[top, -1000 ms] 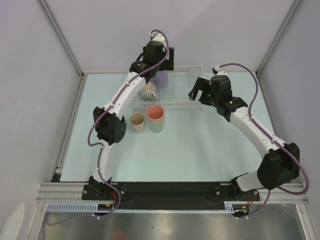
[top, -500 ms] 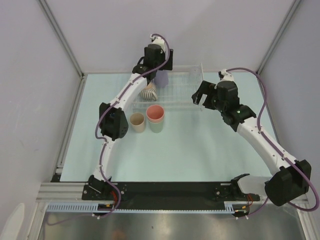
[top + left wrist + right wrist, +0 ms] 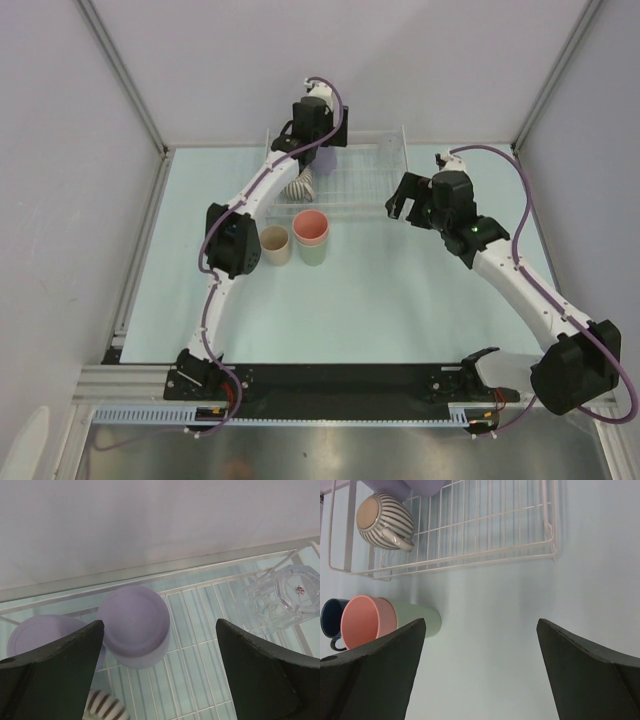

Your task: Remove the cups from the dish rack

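Enclosure: pale grey walls (image 3: pixel 60 150) on three sides, with metal posts in the far corners.
Work surface: mint-green table (image 3: pixel 400 300), with both arm bases at its near edge.
Dish rack (image 3: pixel 370 180): white wire, set at the far edge of the table, long side across.
Lavender cups: two, both upside down on the rack's left part. One (image 3: pixel 134 625) sits directly under the left gripper. The other (image 3: pixel 40 635) is just beside it and partly hidden by a finger.
Ribbed cup (image 3: pixel 385 515): beige with dark ribs and a handle. It is tilted on its side in the rack's near-left corner, base showing.
Clear glass (image 3: pixel 290 595): stands in the rack, to the right of the lavender cups.
Pink cup (image 3: pixel 311 225): nested inside the pale green cup (image 3: pixel 313 252), on the table just in front of the rack.
Tan cup (image 3: pixel 275 243): upright on the table, just beside the green cup.
Navy mug (image 3: pixel 331 617): on the table next to the pink cup. Only the right wrist view shows it.
Left gripper (image 3: pixel 160 624): fingers spread wide, above the lavender cup, holding nothing.
Right gripper (image 3: pixel 481 622): fingers spread wide and empty, over bare table off the rack's near-right corner.
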